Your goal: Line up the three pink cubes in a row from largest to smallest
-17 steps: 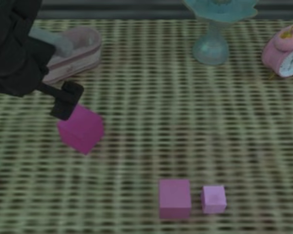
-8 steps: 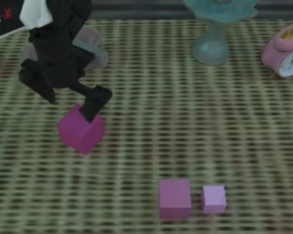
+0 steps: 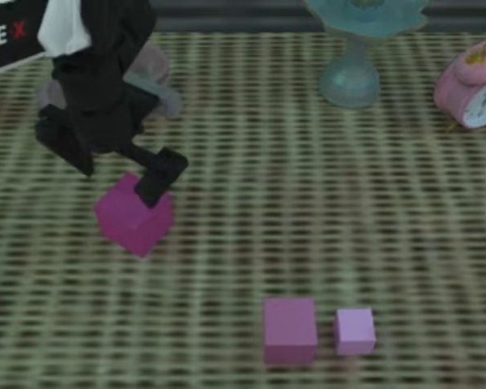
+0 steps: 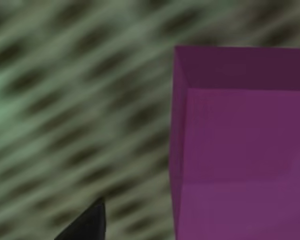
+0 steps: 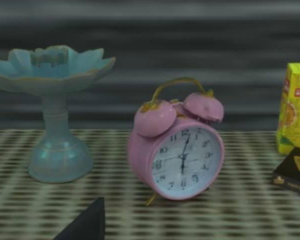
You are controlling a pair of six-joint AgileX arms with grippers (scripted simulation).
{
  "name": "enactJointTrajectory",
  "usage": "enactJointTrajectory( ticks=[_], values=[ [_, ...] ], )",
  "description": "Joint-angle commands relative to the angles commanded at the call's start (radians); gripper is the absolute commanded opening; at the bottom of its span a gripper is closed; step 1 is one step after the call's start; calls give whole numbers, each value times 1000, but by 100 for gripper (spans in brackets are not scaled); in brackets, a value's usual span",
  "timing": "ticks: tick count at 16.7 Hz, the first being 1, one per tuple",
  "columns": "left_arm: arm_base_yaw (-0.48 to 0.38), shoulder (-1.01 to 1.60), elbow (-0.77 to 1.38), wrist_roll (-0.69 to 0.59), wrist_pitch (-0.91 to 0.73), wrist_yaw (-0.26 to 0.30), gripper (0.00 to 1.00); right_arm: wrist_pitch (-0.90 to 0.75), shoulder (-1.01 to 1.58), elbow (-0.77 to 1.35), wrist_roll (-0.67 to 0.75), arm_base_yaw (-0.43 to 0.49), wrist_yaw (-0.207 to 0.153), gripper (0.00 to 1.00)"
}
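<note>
1. Since 0.5 s ago the left arm has shifted only slightly; one second ago it was farther toward the table's left edge, with its finger at the cube's far-left corner. The cubes have not moved.
2. Left gripper (image 3: 121, 174) is over the far-left part of the table, straddling the far side of the large magenta cube (image 3: 134, 217). One dark finger (image 3: 158, 177) overlaps the cube's far corner; the other hangs well to the cube's left.
3. Jaws stand wide, closed on nothing. Whether the finger touches the cube cannot be told from above.
4. Left wrist view: the large magenta cube (image 4: 240, 150) fills one side, seen very close, resting on the green woven table (image 4: 80, 100); a dark finger tip (image 4: 87, 225) shows at the frame edge, apart from the cube.
5. Large magenta cube sits turned at an angle to the table edges, in the left half, at mid-depth.
6. Medium pink cube (image 3: 290, 330) and small pale cube (image 3: 355, 331) sit side by side near the near edge, right of centre, a narrow gap between them, both square to the edge. The small one is on the right.
7. Pinkish oval tub (image 3: 158, 77) lies at the far-left, mostly hidden under the arm.
8. Blue pedestal dish (image 3: 352, 73) stands at the far edge, pink alarm clock (image 3: 474, 89) at the far-right corner.
9. Right wrist view shows the clock (image 5: 182, 157), the dish (image 5: 55, 145), a yellow carton (image 5: 294, 107) and a black box (image 5: 295, 175). Right gripper: only a dark tip in view; its opening cannot be told.
</note>
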Motion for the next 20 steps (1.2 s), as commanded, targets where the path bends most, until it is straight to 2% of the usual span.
enactJointTrajectory(
  ticks=[6, 11, 20],
  values=[
    [-1, 82, -151, 1, 243, 1, 100, 0, 0, 0, 0, 0, 0, 100],
    [-1, 96, -173, 1, 273, 1, 100, 0, 0, 0, 0, 0, 0, 100],
    [-1, 96, -173, 1, 273, 1, 32, 0, 0, 0, 0, 0, 0, 100]
  ],
)
